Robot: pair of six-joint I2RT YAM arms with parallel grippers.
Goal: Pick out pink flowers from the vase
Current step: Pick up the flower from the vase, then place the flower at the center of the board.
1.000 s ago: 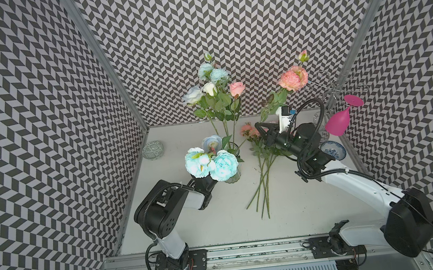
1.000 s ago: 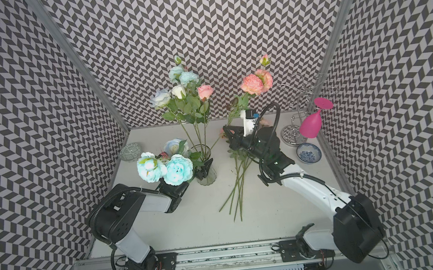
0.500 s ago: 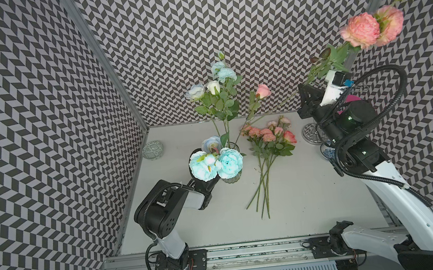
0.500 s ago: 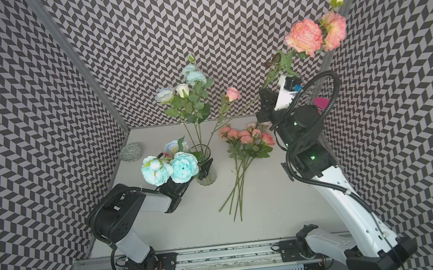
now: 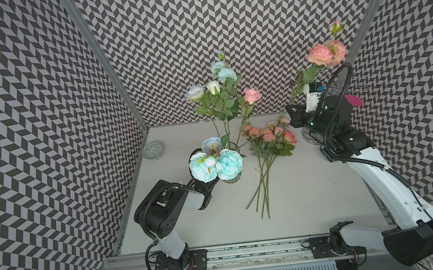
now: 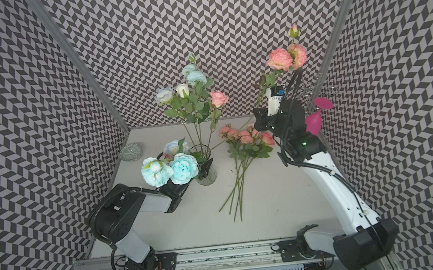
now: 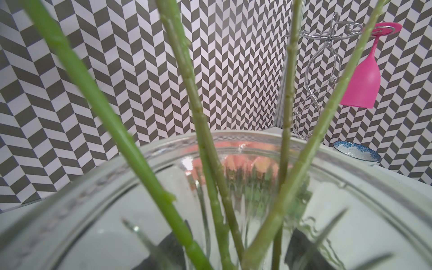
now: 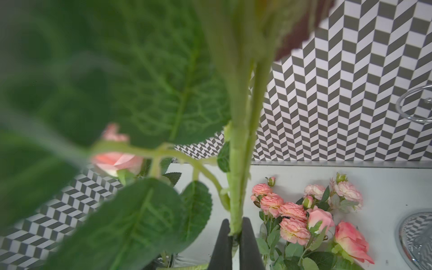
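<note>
Two blue blooms (image 5: 215, 166) over vase (image 5: 232, 179)

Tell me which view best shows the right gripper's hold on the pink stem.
The right wrist view: right gripper shut on the pink stem, close up. Both top views show it small and far; the left wrist view does not show it.

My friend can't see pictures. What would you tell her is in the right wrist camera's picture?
The right gripper pinches a thick green stem, with big blurry leaves crowding close to the camera. Behind it, a bunch of pink flowers lies on the white table in front of a zigzag wall.
</note>
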